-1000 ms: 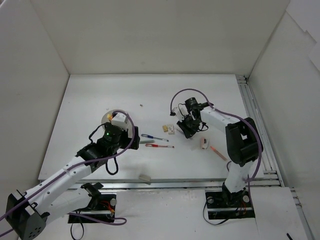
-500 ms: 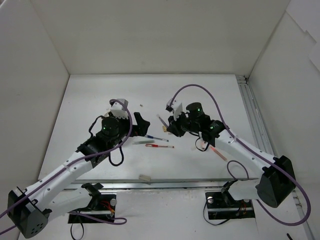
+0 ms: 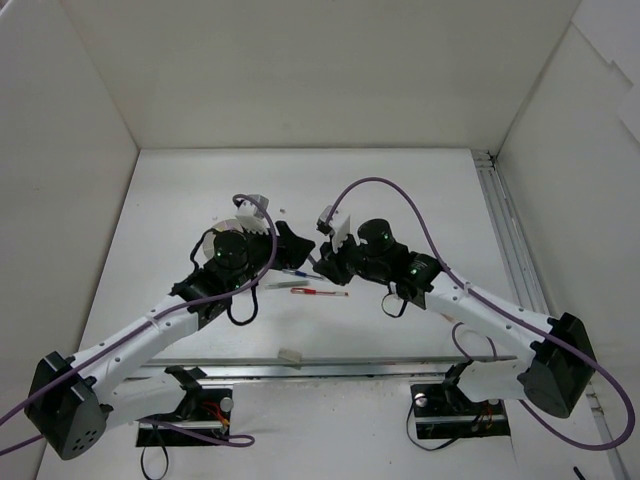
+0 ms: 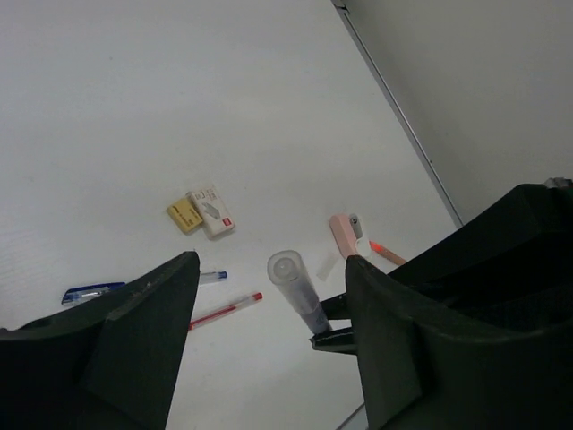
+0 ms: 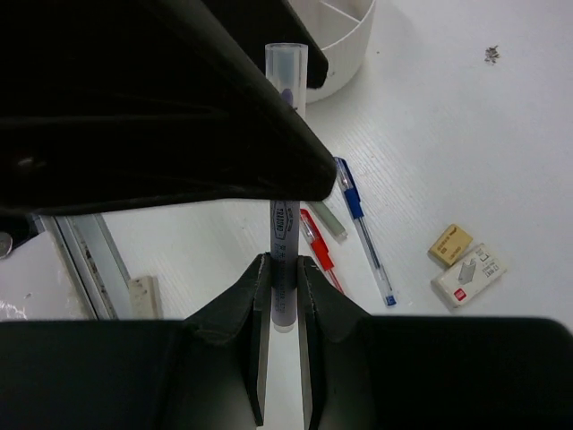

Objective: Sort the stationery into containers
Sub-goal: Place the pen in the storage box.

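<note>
Findings at the work surface. The table [image 3: 300, 180] is boxed by white walls [image 3: 300, 70] on the left, far and right sides. A metal rail [image 3: 505, 230] runs along its right edge. The stationery lies in a band across the middle, well apart from the far wall.

Count:
- One blue pen [image 5: 363, 228] and one red pen [image 5: 318, 251], lying near each other.
- Two small boxes, one tan [image 4: 183, 216] and one white [image 4: 213, 210], touching side by side.
- A pale block [image 3: 290, 356] near the front edge.
- One pink-and-white block-like item and one orange marker [image 4: 387, 254], just beside each other.
- One clear-capped marker [image 5: 285, 63], upright and off the table.

My right gripper [image 5: 282, 264] is clamped on that marker's lower barrel. My left gripper [image 4: 273, 260] has its jaws spread wide to either side of the cap and grips nothing.

There is one container, a white divided cup [image 5: 345, 45], standing left of the pens under my left arm. I cannot tell what its compartments hold.
</note>
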{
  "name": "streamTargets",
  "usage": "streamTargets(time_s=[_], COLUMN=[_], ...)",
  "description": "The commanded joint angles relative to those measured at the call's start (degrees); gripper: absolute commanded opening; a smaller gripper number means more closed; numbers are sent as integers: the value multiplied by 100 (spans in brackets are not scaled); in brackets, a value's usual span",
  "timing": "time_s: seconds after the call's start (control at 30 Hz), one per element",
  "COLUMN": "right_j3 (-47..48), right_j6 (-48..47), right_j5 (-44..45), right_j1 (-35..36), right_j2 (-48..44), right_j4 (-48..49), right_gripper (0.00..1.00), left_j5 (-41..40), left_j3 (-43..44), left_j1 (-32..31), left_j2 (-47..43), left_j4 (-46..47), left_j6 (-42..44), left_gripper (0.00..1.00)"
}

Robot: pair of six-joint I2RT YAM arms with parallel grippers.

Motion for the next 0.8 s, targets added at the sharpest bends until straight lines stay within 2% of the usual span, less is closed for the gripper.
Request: streamTargets(time_s=[0.0, 0.07, 0.1, 0.13, 0.17, 0.2, 0.33, 0.43, 0.5, 0.53, 0.63, 0.67, 0.77], right_j3=[-30, -74, -74, -48, -48, 13, 145, 180, 224, 251, 198, 120, -47], right_j6=[184, 185, 185, 185, 185, 185, 53, 61, 114, 149, 359, 439, 562], right_j5=[603, 824, 842, 834, 869, 921, 1203, 1352, 1449, 1527, 1809, 1957, 2310], right_j1=[123, 124, 132, 133, 167, 176, 282, 300, 300, 308, 308, 291, 291], right_j2=[-349, -402, -402, -367, -332, -306, -165, -173, -182, -191, -305, -340, -586], right_j4=[643, 688, 714, 688, 671, 583, 284, 214, 109, 64, 20, 29, 55], right_gripper=[0, 0, 0, 0, 0, 3, 6, 27, 44, 61, 92, 98, 98], left_j5=[222, 265, 283, 301, 370, 397, 555, 486, 118, -232, -1042, -1679, -2904], left_j3=[49, 31, 14, 31, 48, 66, 49, -118, -153, -145, -154, -215, -399], left_j1=[-30, -30, -30, -30, -30, -30, -30, -30, -30, -30, -30, -30, 136], left_j2=[27, 27, 27, 27, 44, 62, 45, -96, -262, -350, -789, -1069, -1623], left_j4=[666, 762, 798, 816, 859, 868, 938, 1062, 878, 616, 167, -96, -528], left_j6=[-152, -152, -152, -135, -109, -82, 41, 93, 251, 330, 681, 743, 1042], left_gripper=[57, 42, 28, 21, 7, 1, 0, 0, 0, 0, 0, 0, 0])
